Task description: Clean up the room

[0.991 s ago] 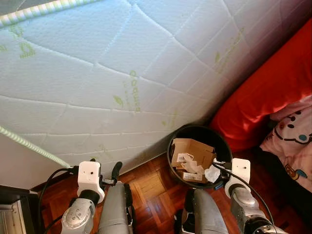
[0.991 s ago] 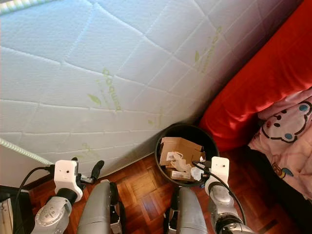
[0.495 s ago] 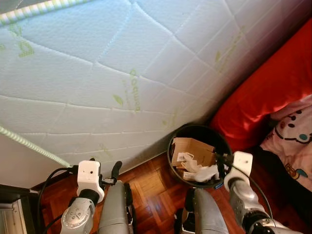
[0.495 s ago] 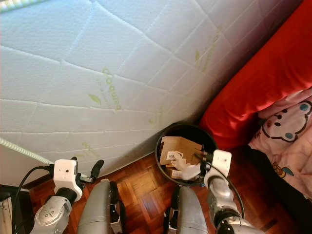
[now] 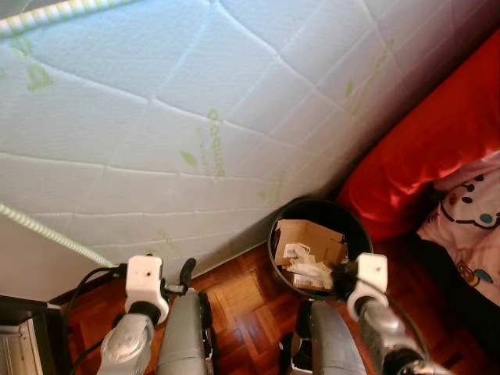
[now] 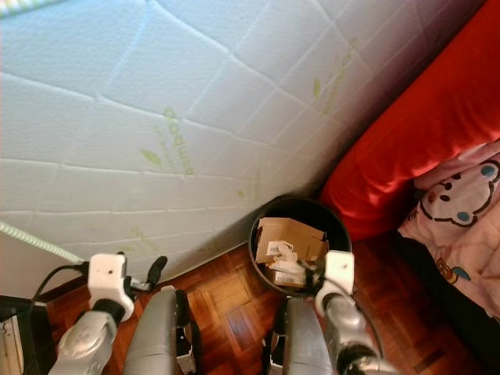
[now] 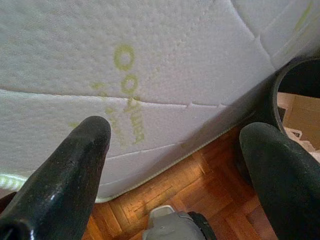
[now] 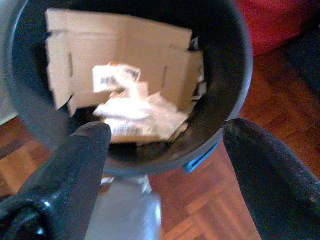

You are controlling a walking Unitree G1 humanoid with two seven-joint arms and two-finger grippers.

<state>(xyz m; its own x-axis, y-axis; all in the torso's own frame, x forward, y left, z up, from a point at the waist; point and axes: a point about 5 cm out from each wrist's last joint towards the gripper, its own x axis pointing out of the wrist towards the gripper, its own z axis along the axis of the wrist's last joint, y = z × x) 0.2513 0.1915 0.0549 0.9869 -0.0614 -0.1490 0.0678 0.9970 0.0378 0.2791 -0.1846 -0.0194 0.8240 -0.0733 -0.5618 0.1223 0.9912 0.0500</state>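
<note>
Right hand (image 8: 165,150), fingers spread and empty, hangs over the bin (image 5: 319,216) holding cardboard (image 5: 309,238) and paper scraps (image 5: 311,271); that load looks dropped.

Looking past two spread black fingers (image 8: 70,170) of the right gripper (image 8: 165,165) into a black bin (image 8: 230,80) holding folded cardboard (image 8: 125,50) and crumpled white paper (image 8: 135,112), on wooden parquet floor (image 8: 210,200).

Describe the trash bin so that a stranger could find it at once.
A large white quilted mattress leans over the wooden floor. At its lower corner, beside a red cushion, stands the black round bin, holding brown cardboard and white paper scraps.
</note>
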